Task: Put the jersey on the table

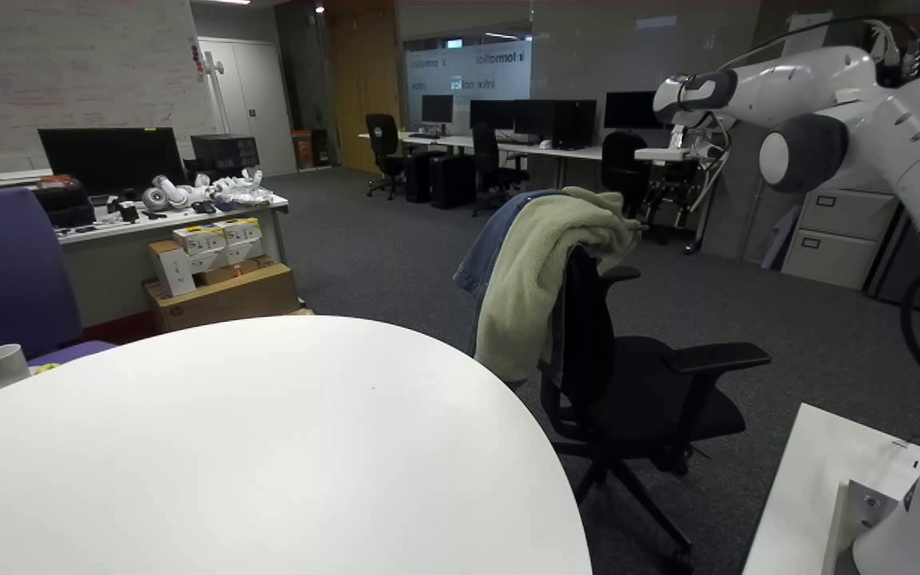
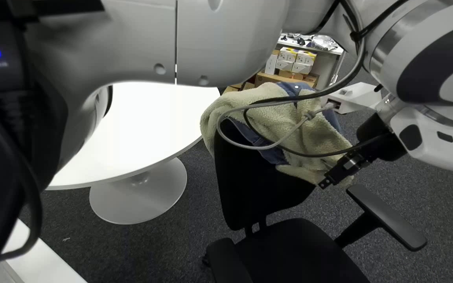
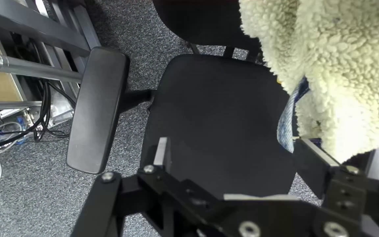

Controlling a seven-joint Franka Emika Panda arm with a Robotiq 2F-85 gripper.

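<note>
White arm [image 1: 895, 132], looped grey cable [image 2: 258, 148]

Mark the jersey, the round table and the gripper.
Jersey [image 1: 536, 275], in an exterior view: fleecy lining.
Round table [image 1: 284, 447], in an exterior view: white top.
Gripper [image 3: 234, 146], in the wrist view: midway between its fingertips.

In an exterior view, a ceiling light [image 1: 228, 1] glows at eleven o'clock; the round desk [image 1: 268, 447] glares white. In the wrist view, the fleece-lined denim jacket [image 3: 350, 126] overexposes at three o'clock.

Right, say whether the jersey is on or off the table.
Off: both exterior views show the jersey draped over the back of the chair, not on the table. Whether it touches the table, I can't tell.
</note>
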